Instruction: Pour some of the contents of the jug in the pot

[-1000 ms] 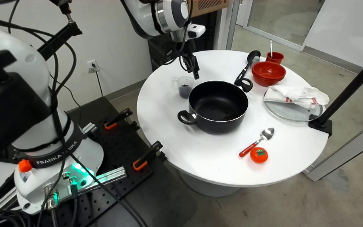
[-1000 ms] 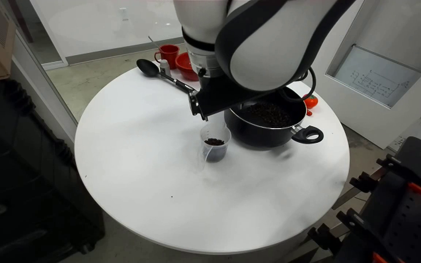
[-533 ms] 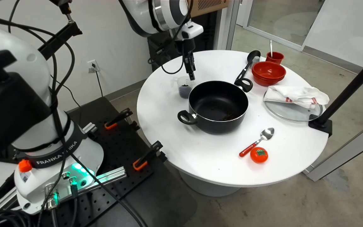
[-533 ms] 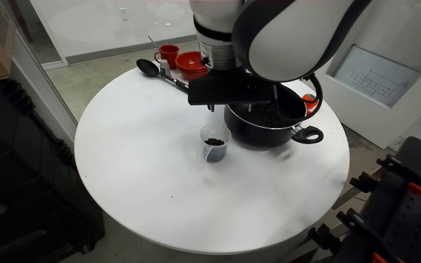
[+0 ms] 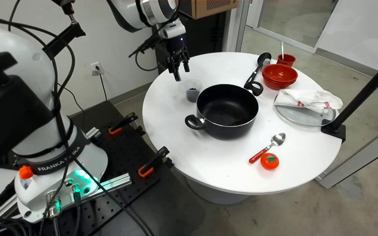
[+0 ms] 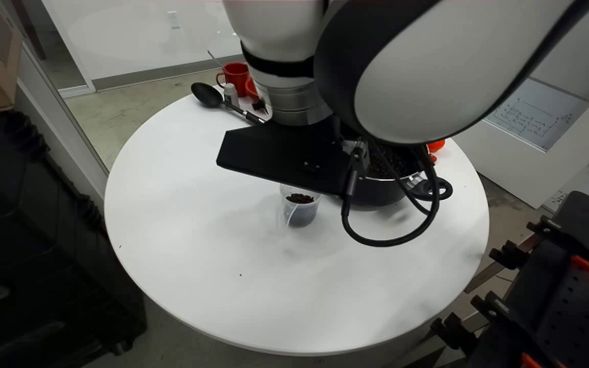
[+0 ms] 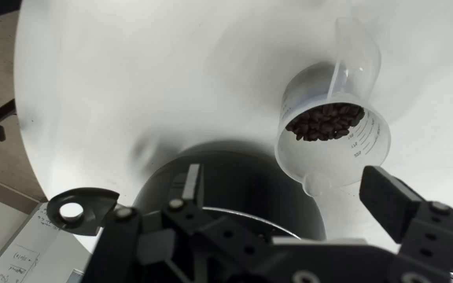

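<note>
Closest in the wrist view, the gripper [image 7: 283,173] juts in from the bottom edge, its fingers [image 7: 389,202] released and spread wide apart. Just past them stands the jug [image 7: 328,159], a clear measuring jug, upright on the white table [image 5: 189,157], with dark beans [image 7: 326,122] in its lower part, its handle [image 7: 358,63] pointing away from the gripper and its spout [image 7: 316,184] towards the black pot [image 5: 226,131]. The pot sits just beside the jug; whether the two touch I cannot tell. Beans lie on its floor too, as both exterior views show, though in an exterior view the arm [image 6: 412,87] hides much of the vessel. Beyond the pot's farther loop handle [image 5: 254,88] lies a long black spoon [image 5: 263,58], with a small grey container [image 6: 230,94] next to it. Well apart from the gripper, a metal spoon with a red handle [image 5: 278,139] and a red tomato [image 5: 269,161] with a green top lie just beside each other. Stacked red bowls [image 5: 280,73] come next, and behind them a red mug [image 5: 286,61] with a pale utensil [image 5: 282,49] leaning in it. Near the table's rim — close by a black post [image 5: 366,92] — a white cloth [image 5: 308,98] with red stripes lies bunched over part of a glass lid [image 5: 299,117].
</note>
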You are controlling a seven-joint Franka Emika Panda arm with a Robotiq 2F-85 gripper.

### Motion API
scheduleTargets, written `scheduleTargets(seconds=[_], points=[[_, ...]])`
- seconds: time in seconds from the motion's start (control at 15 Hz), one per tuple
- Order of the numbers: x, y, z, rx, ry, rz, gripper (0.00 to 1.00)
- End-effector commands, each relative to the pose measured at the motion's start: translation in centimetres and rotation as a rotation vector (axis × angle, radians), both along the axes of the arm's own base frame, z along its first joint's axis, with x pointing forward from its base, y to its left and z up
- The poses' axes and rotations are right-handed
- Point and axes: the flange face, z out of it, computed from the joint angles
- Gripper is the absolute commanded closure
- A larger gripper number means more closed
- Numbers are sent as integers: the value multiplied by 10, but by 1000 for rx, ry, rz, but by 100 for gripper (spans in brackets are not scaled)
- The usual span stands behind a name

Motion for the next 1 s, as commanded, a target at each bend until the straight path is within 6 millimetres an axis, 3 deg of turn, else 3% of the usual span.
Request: scheduleTargets(seconds=[0.0,0.53,0.93], points=[[-1,2,2,1,-1,-3,0],[-10,-10,-32,-30,-10,122,0],[-15,0,-34,-25,-76,105,0]])
